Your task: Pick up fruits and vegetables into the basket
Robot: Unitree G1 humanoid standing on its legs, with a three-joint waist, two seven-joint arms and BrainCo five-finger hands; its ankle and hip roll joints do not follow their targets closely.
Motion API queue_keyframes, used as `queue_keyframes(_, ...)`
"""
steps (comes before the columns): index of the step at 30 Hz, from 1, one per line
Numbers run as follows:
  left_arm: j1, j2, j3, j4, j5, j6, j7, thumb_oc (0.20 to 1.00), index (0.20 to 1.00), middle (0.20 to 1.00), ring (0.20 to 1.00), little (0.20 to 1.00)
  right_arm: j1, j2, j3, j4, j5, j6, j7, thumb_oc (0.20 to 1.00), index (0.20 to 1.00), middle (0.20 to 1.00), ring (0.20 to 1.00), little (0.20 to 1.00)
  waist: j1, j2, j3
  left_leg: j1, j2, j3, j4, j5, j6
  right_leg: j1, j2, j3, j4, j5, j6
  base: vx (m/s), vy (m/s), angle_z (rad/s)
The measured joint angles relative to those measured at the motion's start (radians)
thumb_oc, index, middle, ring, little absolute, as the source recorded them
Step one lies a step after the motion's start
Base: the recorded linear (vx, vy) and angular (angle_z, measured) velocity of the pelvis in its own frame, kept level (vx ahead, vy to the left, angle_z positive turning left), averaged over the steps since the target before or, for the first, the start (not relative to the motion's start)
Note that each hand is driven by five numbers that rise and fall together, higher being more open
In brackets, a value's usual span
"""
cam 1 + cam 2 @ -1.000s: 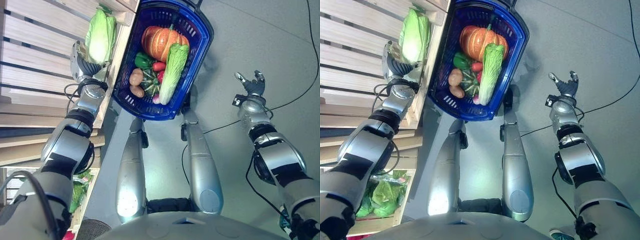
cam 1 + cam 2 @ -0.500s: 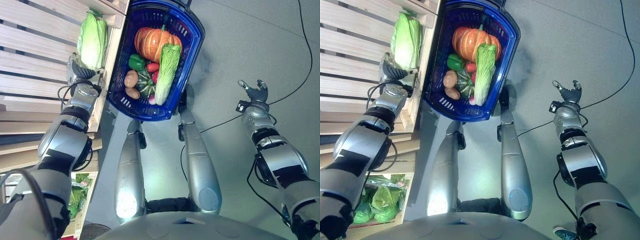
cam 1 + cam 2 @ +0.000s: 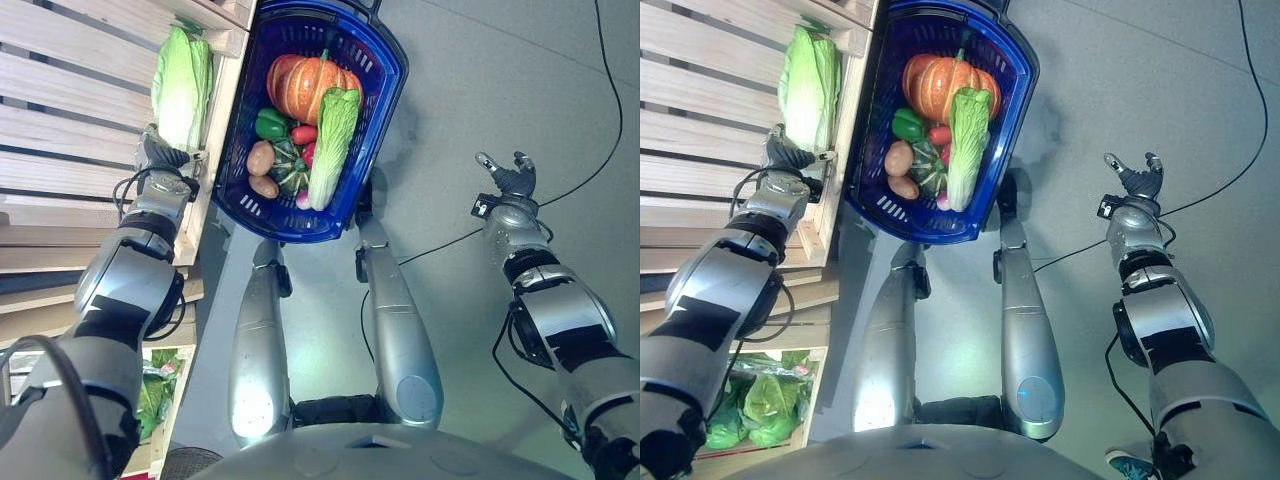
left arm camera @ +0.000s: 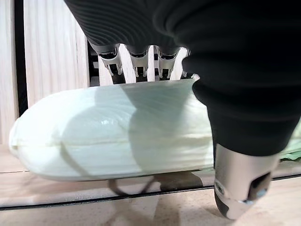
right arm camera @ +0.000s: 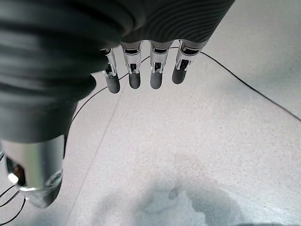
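- The left robot hand is reaching onto the slatted wooden shelf, its fingers running over the far side of a pale green napa cabbage and its thumb on the near side; whether it is gripping cannot be told.
- The cabbage is lying lengthwise on the shelf, just beside its edge.
- The right robot hand is hovering over the grey floor, fingers spread apart and holding nothing.
- The blue basket is sitting beside the shelf, carrying a pumpkin, a second napa cabbage, a green pepper and a potato.
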Motion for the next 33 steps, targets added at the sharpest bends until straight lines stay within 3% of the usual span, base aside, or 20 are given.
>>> queue_keyframes(1, -0.003, 0.001, 0.000, 0.003, 0.000, 0.001, -0.006, 0.495, 0.495, 0.495, 0.495, 0.495, 0.000, 0.000, 0.000, 0.000, 0.000, 0.000, 0.000, 1.000, 1.000, 1.000, 1.000, 1.000, 0.000, -0.002, -0.001, -0.001, 0.000, 0.000, 0.000, 0.000, 0.000, -0.001, 0.000, 0.000, 0.000, 0.000, 0.000, 0.00, 0.000, 0.00)
queue_keyframes(2, -0.007, 0.003, 0.000, 0.005, -0.002, 0.006, -0.016, 0.263, 0.263, 0.263, 0.263, 0.263, 0.000, 0.000, 0.000, 0.000, 0.000, 0.000, -0.001, 1.000, 1.000, 1.000, 1.000, 1.000, 0.000, -0.004, -0.001, -0.002, 0.000, 0.000, 0.000, 0.000, 0.000, -0.001, 0.000, 0.000, -0.001, 0.000, 0.000, 0.00, 0.000, 0.00)
queue_keyframes(3, -0.012, 0.007, -0.001, 0.005, -0.009, 0.014, -0.021, 0.200, 0.200, 0.200, 0.200, 0.200, -0.001, 0.000, 0.000, 0.000, 0.000, 0.000, -0.001, 1.000, 1.000, 1.000, 1.000, 1.000, 0.000, -0.006, -0.001, -0.003, 0.000, 0.000, 0.000, -0.001, 0.000, -0.002, 0.000, 0.000, -0.001, 0.000, 0.000, 0.00, 0.000, 0.00)
queue_keyframes(17, -0.030, 0.041, -0.012, 0.013, -0.009, 0.016, -0.085, 0.200, 0.200, 0.200, 0.200, 0.200, -0.011, 0.001, 0.001, -0.001, 0.000, 0.000, -0.003, 1.000, 1.000, 1.000, 1.000, 1.000, 0.002, -0.008, -0.002, -0.008, 0.000, 0.000, 0.001, -0.003, 0.001, -0.006, 0.000, 0.000, -0.003, -0.003, 0.004, 0.00, 0.000, 0.00)
queue_keyframes(18, -0.030, 0.041, -0.013, 0.013, -0.009, 0.015, -0.085, 0.300, 0.300, 0.300, 0.300, 0.300, -0.011, 0.001, 0.002, -0.001, 0.000, 0.000, -0.004, 1.000, 1.000, 1.000, 1.000, 1.000, 0.002, -0.008, -0.002, -0.009, 0.000, 0.000, 0.001, -0.003, 0.001, -0.007, 0.000, 0.000, -0.003, -0.003, 0.004, 0.00, 0.000, 0.00)
queue_keyframes(20, -0.030, 0.041, -0.013, 0.013, -0.009, 0.016, -0.085, 0.859, 0.859, 0.859, 0.859, 0.859, -0.012, 0.001, 0.002, -0.002, 0.001, 0.000, -0.004, 1.000, 1.000, 1.000, 1.000, 1.000, 0.002, -0.008, -0.002, -0.010, 0.000, 0.000, 0.001, -0.003, 0.001, -0.008, 0.000, 0.000, -0.003, -0.003, 0.004, 0.00, 0.000, 0.00)
queue_keyframes(21, -0.031, 0.041, -0.012, 0.013, -0.009, 0.017, -0.084, 1.000, 1.000, 1.000, 1.000, 1.000, -0.013, 0.001, 0.002, -0.002, 0.001, 0.000, -0.005, 1.000, 1.000, 1.000, 1.000, 1.000, 0.002, -0.009, -0.002, -0.010, 0.000, 0.000, 0.001, -0.003, 0.000, -0.009, 0.000, 0.000, -0.003, -0.003, 0.005, 0.00, 0.000, 0.00)
queue_keyframes(27, -0.053, 0.043, -0.012, 0.021, -0.008, 0.061, -0.093, 1.000, 1.000, 1.000, 1.000, 1.000, -0.017, 0.003, 0.002, -0.008, 0.001, 0.001, -0.005, 1.000, 1.000, 1.000, 1.000, 1.000, 0.001, -0.022, -0.004, -0.032, 0.000, 0.000, 0.019, -0.009, 0.002, -0.025, 0.001, 0.002, -0.002, 0.010, 0.001, 0.00, -0.002, -0.01)
queue_keyframes(33, -0.056, 0.043, -0.035, 0.022, 0.014, 0.065, -0.104, 1.000, 1.000, 1.000, 1.000, 1.000, -0.017, 0.006, 0.007, -0.011, 0.005, 0.001, -0.005, 1.000, 1.000, 1.000, 1.000, 1.000, 0.000, -0.026, -0.005, -0.037, -0.001, 0.000, 0.034, -0.013, 0.004, -0.023, 0.000, 0.003, -0.001, 0.011, 0.003, 0.00, 0.000, 0.00)
